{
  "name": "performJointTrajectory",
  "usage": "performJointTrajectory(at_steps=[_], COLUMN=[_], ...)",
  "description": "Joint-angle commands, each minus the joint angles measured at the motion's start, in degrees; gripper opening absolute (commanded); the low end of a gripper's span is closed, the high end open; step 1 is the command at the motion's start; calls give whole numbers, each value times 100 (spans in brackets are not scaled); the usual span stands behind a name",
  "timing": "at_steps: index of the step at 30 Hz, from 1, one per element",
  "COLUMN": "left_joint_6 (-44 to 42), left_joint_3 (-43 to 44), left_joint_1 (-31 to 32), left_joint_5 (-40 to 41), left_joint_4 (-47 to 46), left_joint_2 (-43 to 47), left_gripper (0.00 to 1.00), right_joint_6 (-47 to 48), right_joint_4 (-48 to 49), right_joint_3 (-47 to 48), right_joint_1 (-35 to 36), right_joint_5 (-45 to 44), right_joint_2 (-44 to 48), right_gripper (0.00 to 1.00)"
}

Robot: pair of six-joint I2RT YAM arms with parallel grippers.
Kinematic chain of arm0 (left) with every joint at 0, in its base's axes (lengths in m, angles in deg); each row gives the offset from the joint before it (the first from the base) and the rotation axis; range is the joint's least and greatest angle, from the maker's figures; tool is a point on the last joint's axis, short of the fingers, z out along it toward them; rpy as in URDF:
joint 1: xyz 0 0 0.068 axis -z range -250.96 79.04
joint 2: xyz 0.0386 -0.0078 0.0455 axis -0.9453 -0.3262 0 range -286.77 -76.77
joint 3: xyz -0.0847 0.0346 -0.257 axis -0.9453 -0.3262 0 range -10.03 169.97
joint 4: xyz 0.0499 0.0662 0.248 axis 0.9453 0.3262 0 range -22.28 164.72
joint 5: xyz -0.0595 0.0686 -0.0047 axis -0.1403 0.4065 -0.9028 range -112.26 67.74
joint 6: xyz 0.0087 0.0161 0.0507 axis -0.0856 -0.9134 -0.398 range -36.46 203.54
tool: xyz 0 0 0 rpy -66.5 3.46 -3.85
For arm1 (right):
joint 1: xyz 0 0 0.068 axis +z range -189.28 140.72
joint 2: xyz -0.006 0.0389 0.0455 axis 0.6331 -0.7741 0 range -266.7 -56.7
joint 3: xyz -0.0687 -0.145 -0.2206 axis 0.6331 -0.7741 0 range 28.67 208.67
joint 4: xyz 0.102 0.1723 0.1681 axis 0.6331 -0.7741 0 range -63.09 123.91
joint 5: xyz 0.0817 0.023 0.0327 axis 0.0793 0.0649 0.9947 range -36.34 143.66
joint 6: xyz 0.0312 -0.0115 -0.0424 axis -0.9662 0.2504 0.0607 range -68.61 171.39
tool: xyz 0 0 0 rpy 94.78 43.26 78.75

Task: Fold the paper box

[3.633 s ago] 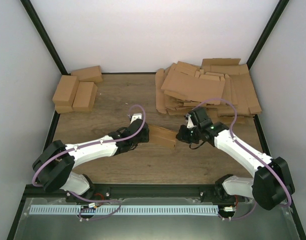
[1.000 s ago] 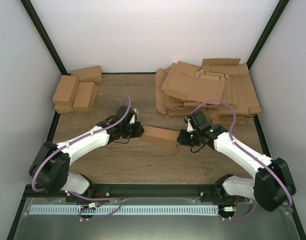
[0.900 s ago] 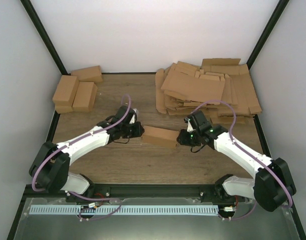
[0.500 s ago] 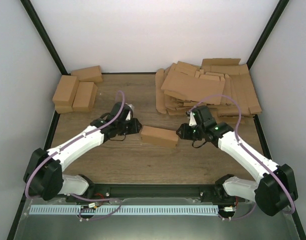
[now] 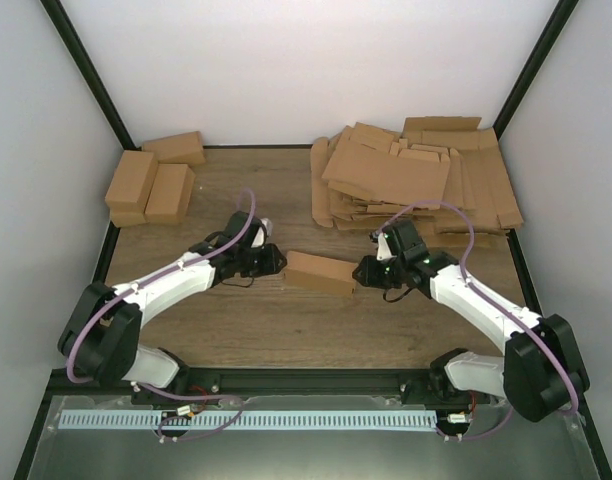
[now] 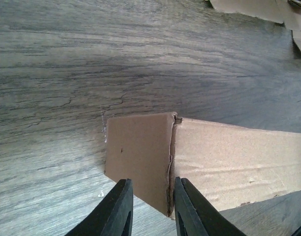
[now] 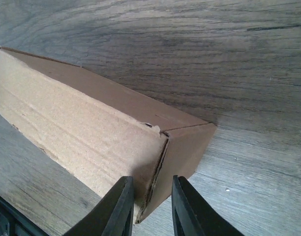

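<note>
The brown paper box lies folded shut on the wooden table between my two grippers. My left gripper is at its left end. In the left wrist view the box's end face and long side show just past my gripper, whose jaws are narrowly open with the box's lower corner between the tips. My right gripper is at the box's right end. In the right wrist view the box runs away to the left, and its near corner seam sits between the narrowly open jaws of my gripper.
A pile of flat cardboard blanks lies at the back right, close behind the right arm. Three folded boxes stand at the back left. Black frame posts mark the table's side edges.
Since 3.6 s ago the box has stayed in about the same place on the table. In the last half second both grippers have come slightly lower and nearer at the box's ends.
</note>
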Motion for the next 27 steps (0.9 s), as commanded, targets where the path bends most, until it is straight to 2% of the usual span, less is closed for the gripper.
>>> performJointTrajectory(at_steps=[1, 6, 12, 14, 16, 17, 19, 20, 23, 27], left_joint_6=[-88, -148, -127, -68, 56, 110, 226, 273, 273, 34], left_joint_3=[-203, -235, -491, -502, -430, -397, -378, -401, -556, -599], left_joint_1=[28, 39, 58, 50, 38, 26, -32, -83, -272, -296], left_joint_5=[-272, -253, -251, -159, 1, 37, 13, -105, -561, -626], left_joint_4=[95, 468, 1210, 1515, 1777, 1851, 1799, 1698, 1186, 727], left_joint_2=[-238, -2, 751, 1054, 1308, 1426, 1626, 1677, 1605, 1215], left_gripper=[26, 26, 29, 41, 64, 72, 82, 86, 85, 75], right_joint_6=[132, 205, -664, -920, -1051, -1085, -1117, -1118, -1048, -955], right_joint_4=[67, -20, -202, -178, -103, -91, -79, -40, 103, 467], right_joint_3=[-227, -415, -568, -741, -963, -1011, -983, -916, -699, -669], right_joint_1=[-29, 117, 1292, 1542, 1575, 1575, 1575, 1575, 1560, 1098], right_joint_5=[185, 623, 369, 185, 97, -6, -168, -210, -226, 340], right_joint_2=[-18, 174, 89, 35, 75, 149, 352, 451, 602, 444], right_gripper=[22, 23, 27, 27, 29, 31, 46, 50, 56, 59])
